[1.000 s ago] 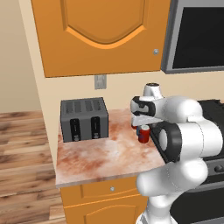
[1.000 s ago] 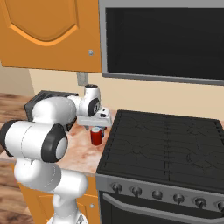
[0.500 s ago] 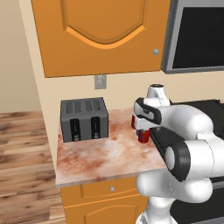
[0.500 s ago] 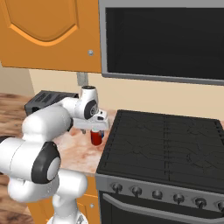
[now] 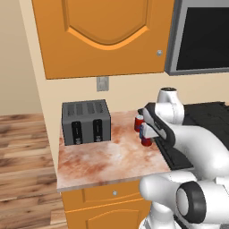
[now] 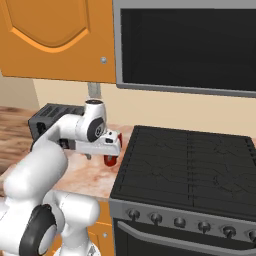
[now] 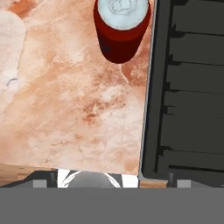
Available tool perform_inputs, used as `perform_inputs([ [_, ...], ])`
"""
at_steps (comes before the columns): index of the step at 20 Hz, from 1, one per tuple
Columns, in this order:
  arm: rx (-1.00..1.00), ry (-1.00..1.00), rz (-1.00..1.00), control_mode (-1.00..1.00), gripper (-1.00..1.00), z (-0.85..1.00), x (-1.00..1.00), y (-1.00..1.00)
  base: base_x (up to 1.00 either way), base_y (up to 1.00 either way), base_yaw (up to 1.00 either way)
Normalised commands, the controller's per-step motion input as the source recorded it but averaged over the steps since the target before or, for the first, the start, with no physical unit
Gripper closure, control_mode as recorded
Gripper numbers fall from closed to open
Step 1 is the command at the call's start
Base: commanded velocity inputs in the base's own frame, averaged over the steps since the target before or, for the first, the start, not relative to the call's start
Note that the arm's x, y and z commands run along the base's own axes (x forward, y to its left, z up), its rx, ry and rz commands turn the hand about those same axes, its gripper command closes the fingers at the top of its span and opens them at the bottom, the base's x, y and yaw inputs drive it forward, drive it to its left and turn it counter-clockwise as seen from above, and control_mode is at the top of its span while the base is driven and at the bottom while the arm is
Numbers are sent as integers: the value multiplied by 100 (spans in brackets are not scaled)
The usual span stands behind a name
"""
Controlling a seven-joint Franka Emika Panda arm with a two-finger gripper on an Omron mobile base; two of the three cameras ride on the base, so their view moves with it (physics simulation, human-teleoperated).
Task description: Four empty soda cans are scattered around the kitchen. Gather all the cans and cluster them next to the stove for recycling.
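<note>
Red soda can [image 7: 121, 30] upright, silver top up.

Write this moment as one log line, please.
gripper: state unclear | red can: upright on counter, beside stove

- Left base view: behind my arm on its left, facing forward and down; takes in toaster [image 5: 86, 121], marble counter [image 5: 107, 159], wall cabinet [image 5: 105, 36].
- Right base view: behind on my right; stove [image 6: 187, 170] near, same counter shared.
- Hand view: close, straight down over a red soda can [image 7: 122, 30] beside the stove edge.
</note>
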Motion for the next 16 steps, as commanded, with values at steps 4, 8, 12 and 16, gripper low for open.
perform_inputs([
  [4,0,0,0,-100,-100,35,-54,0,0,0,0],
  [8,0,0,0,-100,-100,22,-42,0,0,0,0],
  [12,0,0,0,-100,-100,16,-30,0,0,0,0],
  [16,0,0,0,-100,-100,25,-17,0,0,0,0],
])
